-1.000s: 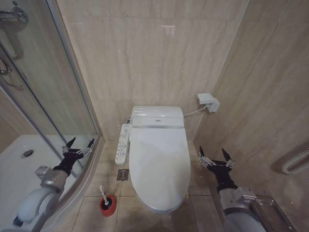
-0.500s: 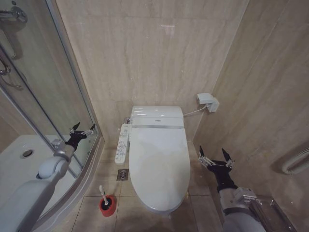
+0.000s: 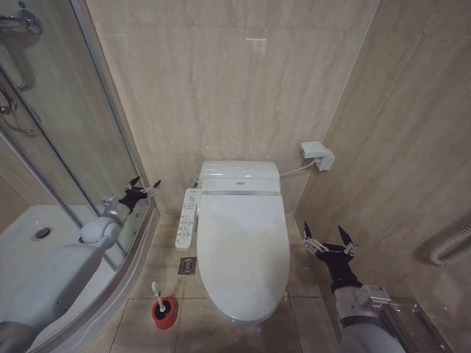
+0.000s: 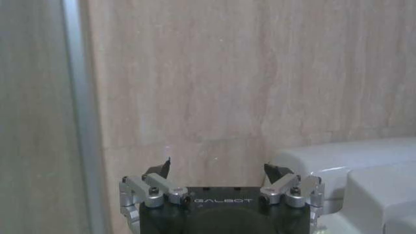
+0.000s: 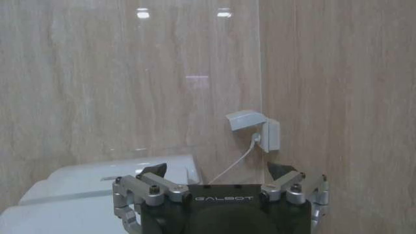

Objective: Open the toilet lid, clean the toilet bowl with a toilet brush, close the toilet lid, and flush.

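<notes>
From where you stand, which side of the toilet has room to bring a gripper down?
The tiled floor between the glossy white oval toilet lid and the right wall is bare; the open right gripper hangs there. The left side is crowded: white control panel, floor drain, white-handled toilet brush in its red cup, shower glass by the open left gripper.

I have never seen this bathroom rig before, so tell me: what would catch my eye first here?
The closed toilet lid, large and glossy white, sits in the middle against the beige tiled wall. The left tool is raised, open, beside the shower glass, left of the toilet; the right tool hangs open to the toilet's right. On the floor left of the toilet, the toilet brush stands in its red holder.
</notes>
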Robot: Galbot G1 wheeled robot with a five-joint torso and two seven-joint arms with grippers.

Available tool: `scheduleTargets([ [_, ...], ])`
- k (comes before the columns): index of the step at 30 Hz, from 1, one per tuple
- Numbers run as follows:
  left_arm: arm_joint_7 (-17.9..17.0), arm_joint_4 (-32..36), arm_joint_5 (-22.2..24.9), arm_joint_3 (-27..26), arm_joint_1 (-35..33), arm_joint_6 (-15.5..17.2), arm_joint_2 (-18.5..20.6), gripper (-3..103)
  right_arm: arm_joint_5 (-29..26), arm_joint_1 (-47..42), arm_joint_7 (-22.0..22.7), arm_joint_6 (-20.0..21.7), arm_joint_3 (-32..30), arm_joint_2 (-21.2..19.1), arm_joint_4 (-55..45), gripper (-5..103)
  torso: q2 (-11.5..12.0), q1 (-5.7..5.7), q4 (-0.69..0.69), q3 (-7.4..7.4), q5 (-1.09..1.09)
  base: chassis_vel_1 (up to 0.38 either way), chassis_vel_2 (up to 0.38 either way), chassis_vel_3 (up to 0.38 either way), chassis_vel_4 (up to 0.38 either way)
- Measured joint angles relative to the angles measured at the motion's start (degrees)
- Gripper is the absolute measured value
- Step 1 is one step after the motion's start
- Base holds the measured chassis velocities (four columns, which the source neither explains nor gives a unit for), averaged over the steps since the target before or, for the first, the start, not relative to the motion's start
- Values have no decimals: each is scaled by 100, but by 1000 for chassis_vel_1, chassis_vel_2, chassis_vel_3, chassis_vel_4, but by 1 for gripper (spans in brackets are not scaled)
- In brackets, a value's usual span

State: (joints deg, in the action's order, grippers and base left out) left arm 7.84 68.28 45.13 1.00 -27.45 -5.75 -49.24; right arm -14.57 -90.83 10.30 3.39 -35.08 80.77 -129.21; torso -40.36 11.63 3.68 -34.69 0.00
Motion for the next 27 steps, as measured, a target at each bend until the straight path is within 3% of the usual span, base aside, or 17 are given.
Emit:
scheduleTargets([
  [7,90,-637,26,525,822,-98,-208,95,0,0,-1,0,0,0,0,100,0,0,-1,0,2,0,0,0,0],
  [11,369,-1282,138,1013,1471,-247,-331,95,0,0,0,0,0,0,0,100,0,0,-1,0,2,0,0,0,0],
  [12,412,-1415,232,1165,1600,-267,-356,84,0,0,-1,0,0,0,0,100,0,0,-3,0,0,0,0,0,0],
  [18,878,-2257,384,1973,2273,-490,-558,84,0,0,-1,0,0,0,0,100,0,0,-1,0,0,0,0,0,0],
  [19,1040,-2475,386,2103,2397,-570,-631,59,0,0,-1,0,0,0,0,100,0,0,0,0,-2,0,0,0,0],
  [26,1780,-3375,211,2335,2708,-1012,-960,59,0,0,-1,0,0,0,0,100,0,0,-2,0,1,0,0,0,0],
  [27,1865,-3509,122,2336,2718,-1091,-1012,31,0,0,0,0,0,0,0,100,0,0,-1,0,1,0,0,0,0],
])
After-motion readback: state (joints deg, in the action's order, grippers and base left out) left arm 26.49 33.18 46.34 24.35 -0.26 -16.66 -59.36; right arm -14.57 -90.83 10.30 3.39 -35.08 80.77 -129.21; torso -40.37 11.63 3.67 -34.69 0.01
